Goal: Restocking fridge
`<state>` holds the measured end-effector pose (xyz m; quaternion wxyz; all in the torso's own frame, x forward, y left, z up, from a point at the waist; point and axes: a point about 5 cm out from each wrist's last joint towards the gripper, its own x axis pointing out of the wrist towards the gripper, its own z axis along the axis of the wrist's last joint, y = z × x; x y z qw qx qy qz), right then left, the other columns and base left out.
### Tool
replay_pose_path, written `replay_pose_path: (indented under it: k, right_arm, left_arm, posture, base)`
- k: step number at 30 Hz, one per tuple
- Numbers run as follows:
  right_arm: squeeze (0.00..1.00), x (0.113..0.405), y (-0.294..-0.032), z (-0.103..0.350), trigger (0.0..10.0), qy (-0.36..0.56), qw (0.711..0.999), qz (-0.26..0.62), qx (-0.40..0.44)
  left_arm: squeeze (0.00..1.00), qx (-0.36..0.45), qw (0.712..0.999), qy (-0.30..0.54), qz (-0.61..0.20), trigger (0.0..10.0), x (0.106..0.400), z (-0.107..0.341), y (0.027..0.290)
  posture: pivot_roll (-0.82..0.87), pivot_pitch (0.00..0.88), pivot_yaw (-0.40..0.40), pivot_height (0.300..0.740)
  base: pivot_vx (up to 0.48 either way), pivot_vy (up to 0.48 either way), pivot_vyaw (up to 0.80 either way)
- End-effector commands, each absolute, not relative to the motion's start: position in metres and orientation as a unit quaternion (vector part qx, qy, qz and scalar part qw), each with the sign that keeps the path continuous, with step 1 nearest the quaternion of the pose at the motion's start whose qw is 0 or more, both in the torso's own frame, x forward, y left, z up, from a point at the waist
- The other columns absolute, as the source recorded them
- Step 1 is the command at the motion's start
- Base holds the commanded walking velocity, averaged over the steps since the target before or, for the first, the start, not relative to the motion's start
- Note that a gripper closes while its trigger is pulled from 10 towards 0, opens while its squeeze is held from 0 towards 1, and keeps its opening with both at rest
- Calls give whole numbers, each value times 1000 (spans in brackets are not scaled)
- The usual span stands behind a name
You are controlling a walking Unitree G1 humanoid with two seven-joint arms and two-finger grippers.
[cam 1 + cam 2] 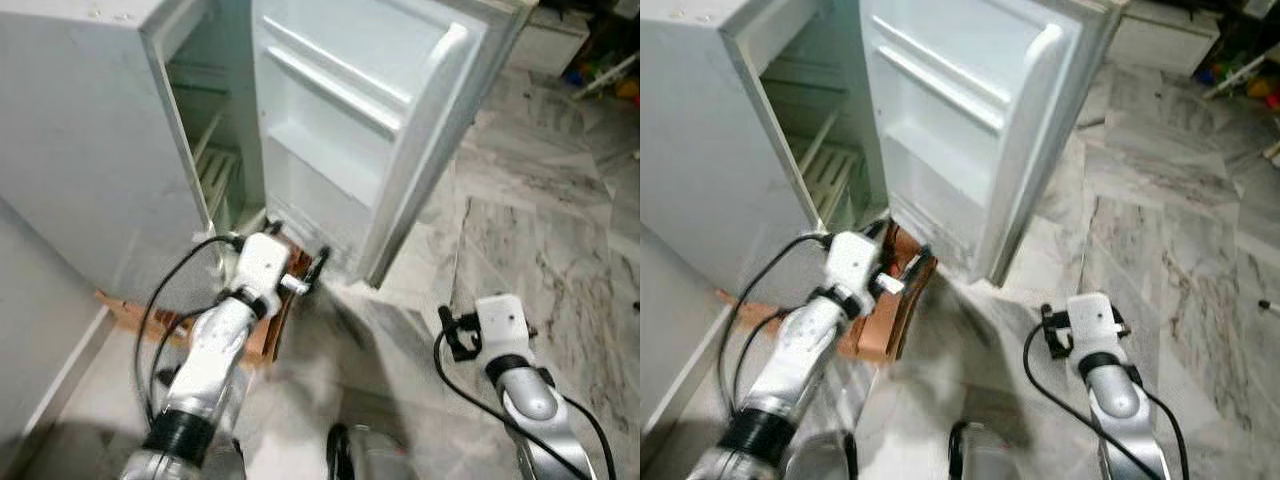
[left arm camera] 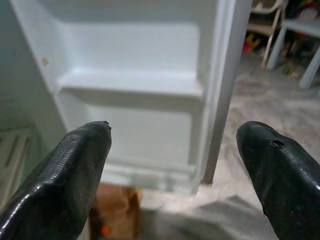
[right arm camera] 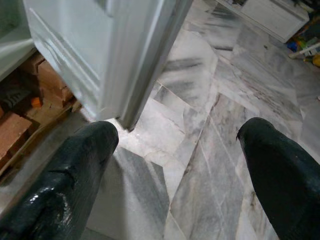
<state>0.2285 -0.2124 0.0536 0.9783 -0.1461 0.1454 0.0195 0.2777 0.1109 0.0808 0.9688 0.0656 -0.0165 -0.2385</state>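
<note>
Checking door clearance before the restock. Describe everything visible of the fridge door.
The fridge door stands wide open, hinged at the cabinet's front edge, inner side facing the camera. It looks like white moulded plastic with shallow shelves and rails, all bare. Its lower edge hangs just above the marble floor. Reddish-brown bricks sit below it. The left claw is near its bottom, not touching.
</note>
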Motion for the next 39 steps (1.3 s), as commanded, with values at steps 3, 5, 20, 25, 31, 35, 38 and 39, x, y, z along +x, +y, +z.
replay_pose_path:
  k: [3, 5, 20, 25, 31, 35, 38, 39]
  right_arm:
    - [0, 224, -215, 45, 10000, 161, 977, 23, -135]
    - [0, 224, -217, 43, 10000, 162, 976, 32, -139]
    - [0, 233, -212, 60, 10000, 139, 978, 49, -149]
    - [0, 235, -209, 66, 10000, 127, 979, 46, -152]
    - [0, 235, -206, 71, 10000, 116, 982, 38, -147]
    - [0, 235, -206, 71, 10000, 110, 983, 36, -141]
    - [0, 235, -204, 71, 10000, 111, 983, 36, -139]
    - [0, 235, -204, 71, 10000, 111, 983, 36, -139]
  left_arm:
    - [0, 72, 969, -44, -233, 10000, 275, 95, 106]
    - [0, 68, 970, -48, -227, 10000, 273, 96, 98]
    - [0, 67, 976, -46, -202, 10000, 268, 102, 93]
    - [0, 72, 977, -42, -195, 10000, 269, 102, 93]
    - [0, 86, 976, -32, -197, 10000, 269, 102, 96]
    - [0, 84, 979, -23, -184, 10000, 272, 101, 99]
    - [0, 86, 979, -19, -186, 10000, 274, 99, 97]
    - [0, 86, 979, -19, -186, 10000, 274, 99, 97]
  posture:
    - [92, 176, -96, 740]
    - [81, 182, -114, 740]
    - [78, 180, -127, 740]
    - [74, 173, -110, 740]
    - [79, 172, -92, 740]
    - [76, 158, -94, 740]
    - [75, 141, -95, 740]
    - [75, 141, -95, 740]
  base:
    - [311, -361, 0]
    - [270, -394, 0]
    - [280, -387, 0]
    - [306, -366, 0]
    - [366, -264, -168]
    - [448, 0, -745]
    - [466, 0, -460]
    - [469, 0, 0]
